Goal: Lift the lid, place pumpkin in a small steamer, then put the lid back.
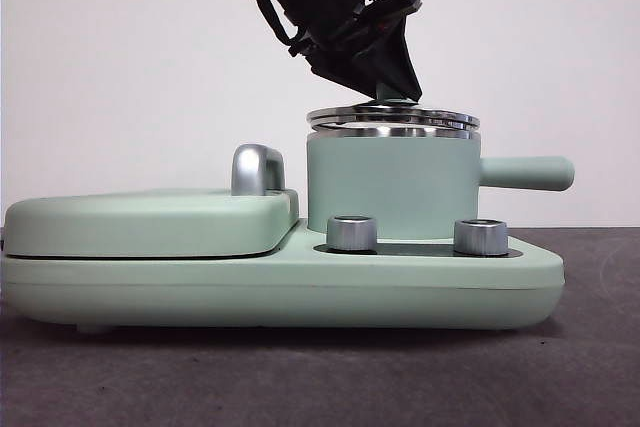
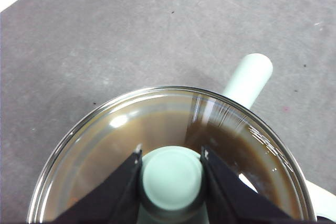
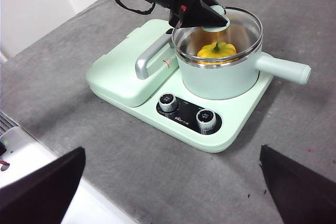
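Note:
The mint-green small steamer (image 1: pixel 390 187) stands on its base with its side handle (image 1: pixel 525 173) pointing right. The glass lid (image 1: pixel 392 117) lies level on or just above the steamer's steel rim. My left gripper (image 1: pixel 385 92) comes down from above, and its jaws close on the lid's mint-green knob (image 2: pixel 171 178) from both sides. The yellow-orange pumpkin (image 3: pixel 216 51) sits inside the steamer (image 3: pixel 220 80), seen through the glass of the lid (image 3: pixel 239 24). My right gripper (image 3: pixel 170 151) is open and empty, well in front of the appliance.
The flat mint-green griddle cover (image 1: pixel 150 222) with a steel handle (image 1: pixel 255 169) lies closed to the steamer's left. Two steel dials (image 1: pixel 351 232) (image 1: pixel 481 236) stand on the base in front of the steamer. A white edge (image 3: pixel 31 161) borders the grey table.

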`<act>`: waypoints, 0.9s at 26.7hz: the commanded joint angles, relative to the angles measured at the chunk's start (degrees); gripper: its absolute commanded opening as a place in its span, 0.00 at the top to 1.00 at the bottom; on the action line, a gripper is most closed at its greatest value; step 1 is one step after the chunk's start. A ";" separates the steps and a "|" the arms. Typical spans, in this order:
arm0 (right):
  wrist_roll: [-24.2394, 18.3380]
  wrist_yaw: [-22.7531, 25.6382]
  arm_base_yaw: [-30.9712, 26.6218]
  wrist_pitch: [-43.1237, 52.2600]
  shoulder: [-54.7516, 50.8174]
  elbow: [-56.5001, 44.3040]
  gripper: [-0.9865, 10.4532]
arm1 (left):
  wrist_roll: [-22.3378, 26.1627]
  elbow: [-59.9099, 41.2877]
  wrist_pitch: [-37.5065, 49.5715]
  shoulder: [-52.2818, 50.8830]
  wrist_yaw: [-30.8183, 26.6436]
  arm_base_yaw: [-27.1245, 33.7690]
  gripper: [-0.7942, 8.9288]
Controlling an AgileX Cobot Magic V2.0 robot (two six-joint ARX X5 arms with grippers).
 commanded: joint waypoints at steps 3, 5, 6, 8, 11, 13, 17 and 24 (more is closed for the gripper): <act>0.90 0.42 0.35 0.55 0.15 0.37 0.45 | 0.98 1.70 1.25 0.96 1.79 -0.46 0.87; 1.03 1.14 0.35 0.55 0.15 0.37 0.45 | 1.57 1.70 0.96 1.14 1.77 -0.44 0.87; 1.03 1.29 0.35 0.55 0.15 0.37 0.45 | 2.01 1.70 0.70 1.16 1.75 -0.44 0.87; 1.03 1.31 0.35 0.55 0.15 0.37 0.45 | 2.80 1.70 0.26 1.20 1.70 -0.44 0.87; 1.05 1.31 0.35 0.55 0.15 0.37 0.45 | 4.57 1.70 -0.44 2.03 1.70 -0.44 0.87; 1.16 1.31 0.35 0.55 0.15 0.37 0.45 | 4.26 1.70 -0.52 2.75 1.73 -0.28 0.87; 1.49 1.31 0.35 0.55 0.15 0.37 0.45 | 4.42 1.70 -0.90 3.28 1.75 -0.28 0.87; 1.73 1.31 0.35 0.55 0.15 0.37 0.45 | 4.26 1.70 -2.23 3.39 1.73 0.74 0.84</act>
